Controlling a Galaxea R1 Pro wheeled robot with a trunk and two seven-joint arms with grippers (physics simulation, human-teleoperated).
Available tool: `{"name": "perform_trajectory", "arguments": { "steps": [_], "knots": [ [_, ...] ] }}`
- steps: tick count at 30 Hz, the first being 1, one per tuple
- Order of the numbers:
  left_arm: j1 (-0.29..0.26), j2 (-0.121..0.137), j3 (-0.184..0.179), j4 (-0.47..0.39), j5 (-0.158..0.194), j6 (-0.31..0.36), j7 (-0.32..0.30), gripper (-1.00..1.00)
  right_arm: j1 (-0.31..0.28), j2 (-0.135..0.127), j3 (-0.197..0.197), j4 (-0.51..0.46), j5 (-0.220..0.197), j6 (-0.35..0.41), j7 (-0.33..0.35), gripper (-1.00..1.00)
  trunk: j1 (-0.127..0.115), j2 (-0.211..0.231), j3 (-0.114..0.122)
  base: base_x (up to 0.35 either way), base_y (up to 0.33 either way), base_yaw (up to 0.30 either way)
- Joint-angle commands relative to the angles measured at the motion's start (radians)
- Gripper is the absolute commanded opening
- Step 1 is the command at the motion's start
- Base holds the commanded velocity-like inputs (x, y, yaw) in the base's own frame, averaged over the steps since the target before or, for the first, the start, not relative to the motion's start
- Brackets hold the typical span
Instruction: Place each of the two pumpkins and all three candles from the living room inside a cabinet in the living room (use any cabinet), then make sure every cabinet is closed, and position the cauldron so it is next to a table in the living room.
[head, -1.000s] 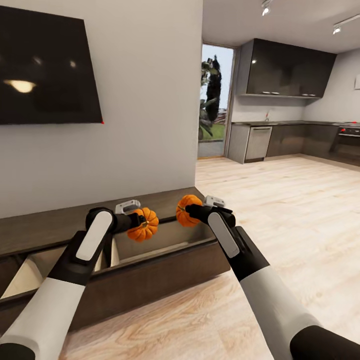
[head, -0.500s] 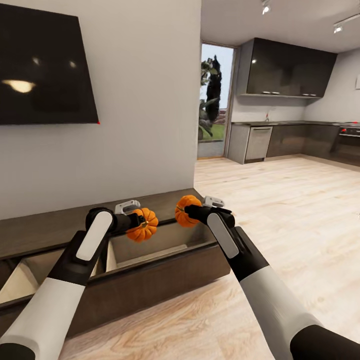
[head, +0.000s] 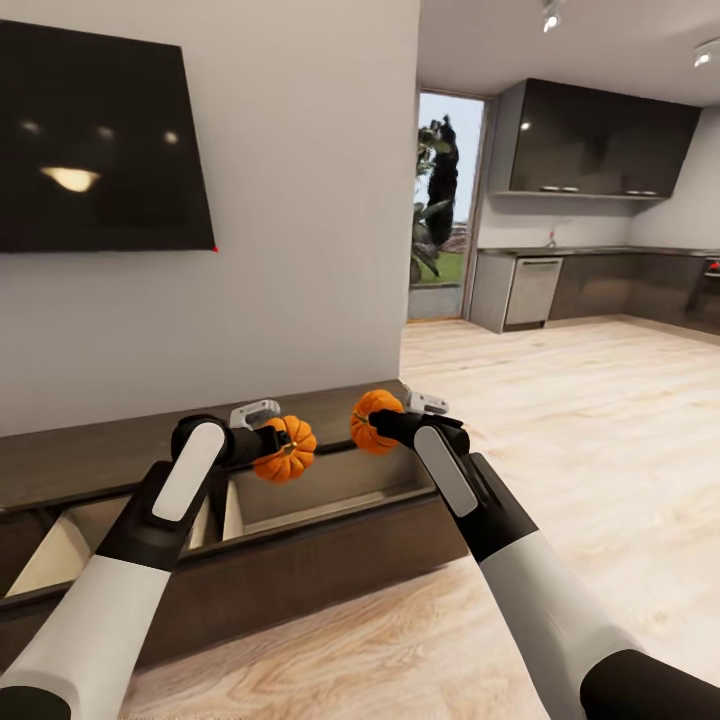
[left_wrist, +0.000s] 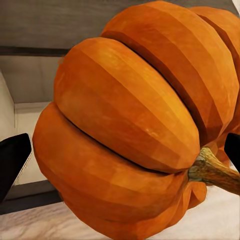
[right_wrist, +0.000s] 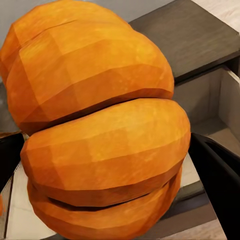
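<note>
open cabinet (head: 330, 545) below | both arms extended | left hand (head: 283, 440), right hand (head: 375, 425) each clamp 1 pumpkin

Head high; wrists close (pumpkins (left_wrist: 130, 125)).
</note>
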Motion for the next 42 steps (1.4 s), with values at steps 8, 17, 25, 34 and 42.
{"name": "perform_trajectory", "arguments": {
  "steps": [8,17,25,34,42],
  "knots": [
    [-0.001,0.001,-0.002,-0.001,0.009,0.000,0.011,-1.00,0.000,0.000,0.002,-0.001,-0.010,0.001,-0.011,-1.00,0.000,0.000,0.008,0.001,-0.024,0.197],
    [-0.001,0.001,-0.004,0.000,0.012,0.000,0.011,-1.00,0.000,0.000,0.003,0.000,-0.010,0.001,-0.009,-1.00,0.000,0.000,0.016,0.088,-0.110,0.151],
    [-0.001,-0.007,-0.009,0.040,0.012,-0.001,0.009,-1.00,0.000,-0.002,0.004,0.005,-0.010,0.000,-0.008,-1.00,0.000,0.000,0.017,0.061,-0.004,0.009],
    [-0.001,-0.039,-0.051,0.153,0.003,-0.015,0.008,-1.00,0.000,-0.001,0.006,0.059,-0.010,-0.011,-0.010,-1.00,0.000,0.000,0.017,0.001,0.000,0.000],
    [-0.001,-0.043,-0.059,0.185,0.003,-0.049,0.007,-1.00,0.000,0.000,0.035,0.131,-0.012,-0.011,-0.014,-1.00,0.000,0.000,0.017,0.000,0.000,0.000]
  ]
}}
